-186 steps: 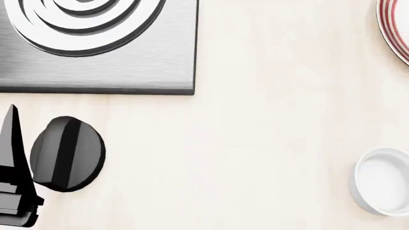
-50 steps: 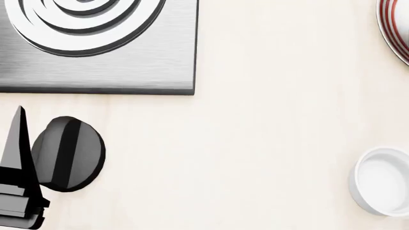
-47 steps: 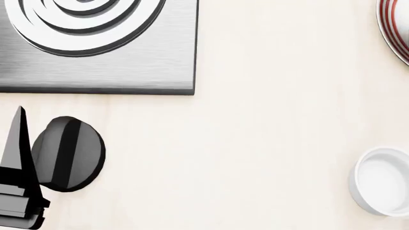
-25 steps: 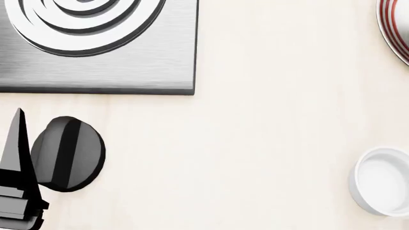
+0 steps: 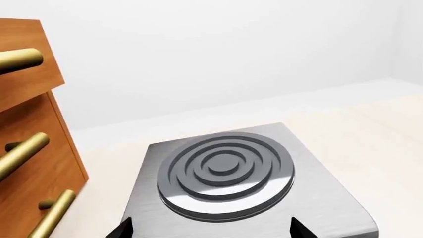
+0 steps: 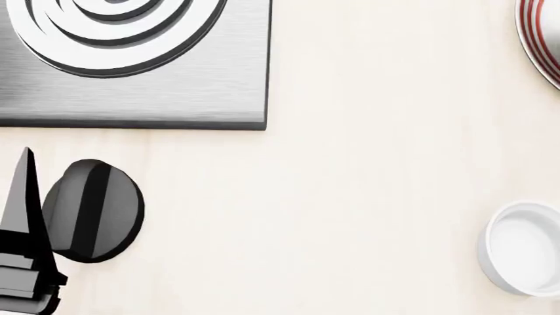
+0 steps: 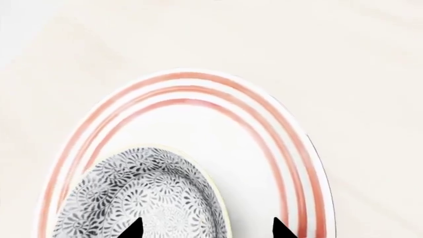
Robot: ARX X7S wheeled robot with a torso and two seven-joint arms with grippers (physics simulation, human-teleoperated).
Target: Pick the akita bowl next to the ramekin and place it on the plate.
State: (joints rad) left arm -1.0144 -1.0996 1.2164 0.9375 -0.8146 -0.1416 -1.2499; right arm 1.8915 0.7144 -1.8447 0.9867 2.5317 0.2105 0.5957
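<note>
While the right tool point(image 7: 205, 229) only shows two dark fingertips at the bottom edge of its wrist view, they sit spread wide, gripping nothing, one tip over the akita bowl point(image 7: 142, 196) and one beside it. That speckled bowl sits on the plate point(image 7: 264, 129), in the lower left part of the frame. Left tool point(image 5: 208, 229) looks spread wide too, above the steel burner plate point(image 5: 225, 171), with wooden drawers point(image 5: 33, 148) at far left. Head view: ramekin point(image 6: 523, 247) lower right on the bench point(image 6: 376, 164), plate rim upper right, black knob point(image 6: 92, 210) lower left.
</note>
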